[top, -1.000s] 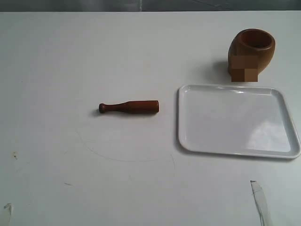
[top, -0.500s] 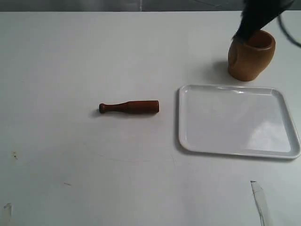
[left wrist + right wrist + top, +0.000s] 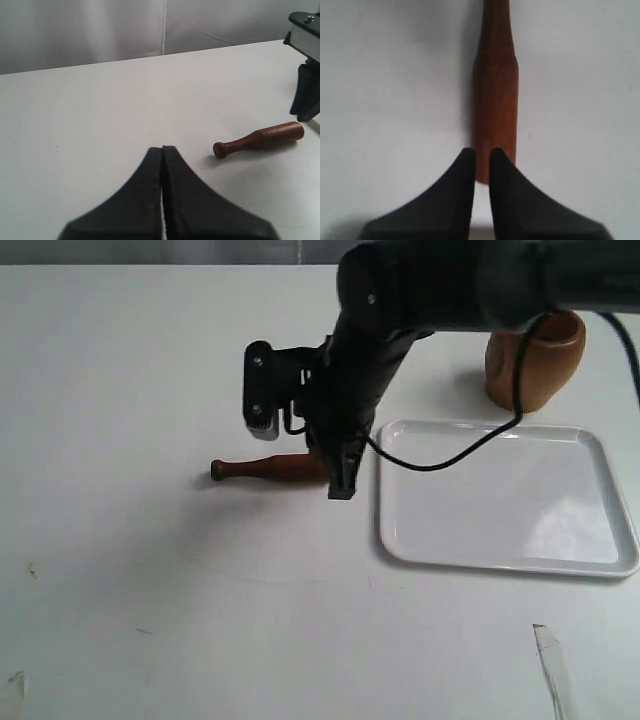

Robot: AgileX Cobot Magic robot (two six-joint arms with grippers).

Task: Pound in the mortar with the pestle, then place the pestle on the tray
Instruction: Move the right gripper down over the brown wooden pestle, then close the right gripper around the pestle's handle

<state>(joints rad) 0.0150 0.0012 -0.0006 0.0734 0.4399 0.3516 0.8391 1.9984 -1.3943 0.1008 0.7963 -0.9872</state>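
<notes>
My right tool (image 3: 481, 165) is nearly closed, holding nothing, right over the pestle (image 3: 270, 468)'s thick end on the worktop (image 3: 150, 590), lined up to grab. Left tool (image 3: 161, 165) pinched closed, empty. Mortar (image 3: 545, 370) sits behind the tray (image 3: 500, 495).

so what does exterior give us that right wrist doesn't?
Only the exterior view shows the mortar, upright on the table beyond the tray, the empty tray itself, and the pestle's knobbed handle end.

Only the right wrist view shows the right gripper from close up, its fingers nearly closed with a thin gap, directly above the pestle's thick end.

Both show the pestle lying flat on the white table.
</notes>
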